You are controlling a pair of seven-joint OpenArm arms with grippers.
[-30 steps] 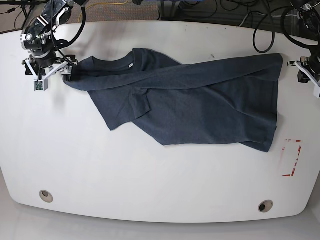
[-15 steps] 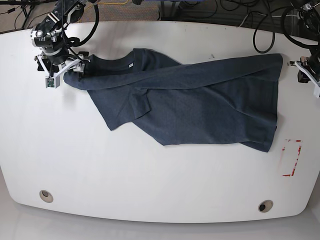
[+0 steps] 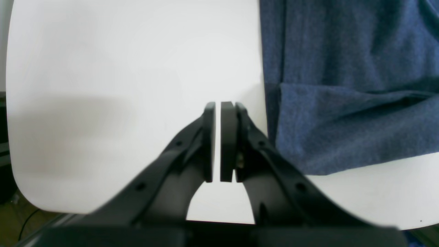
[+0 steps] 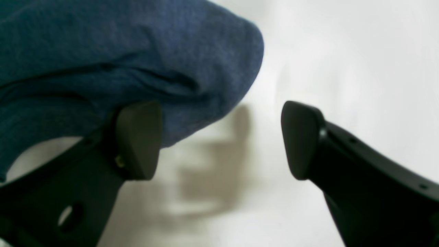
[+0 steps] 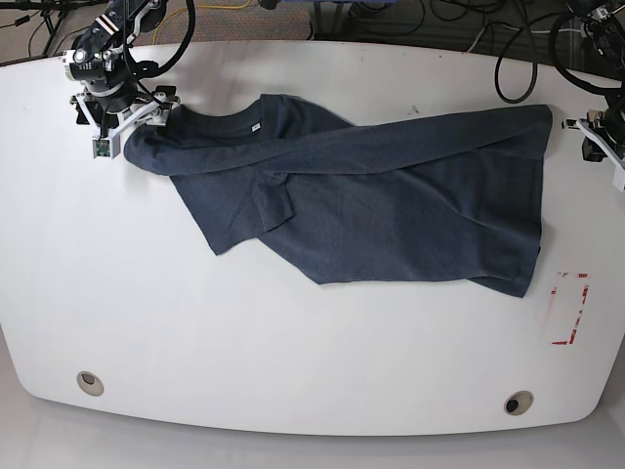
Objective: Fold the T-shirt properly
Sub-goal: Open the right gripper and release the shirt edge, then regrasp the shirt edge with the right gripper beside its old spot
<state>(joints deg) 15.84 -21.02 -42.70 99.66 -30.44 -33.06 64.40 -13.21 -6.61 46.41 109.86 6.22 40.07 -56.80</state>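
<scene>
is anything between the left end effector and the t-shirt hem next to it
Nothing visible. In the left wrist view the left end effector, shut and empty, sits beside the T-shirt edge, with only bare white table between them.

Heathered navy T-shirt point(image 5: 391, 195), white table point(image 5: 293, 342), red-marked patch point(image 5: 569, 308).
</scene>
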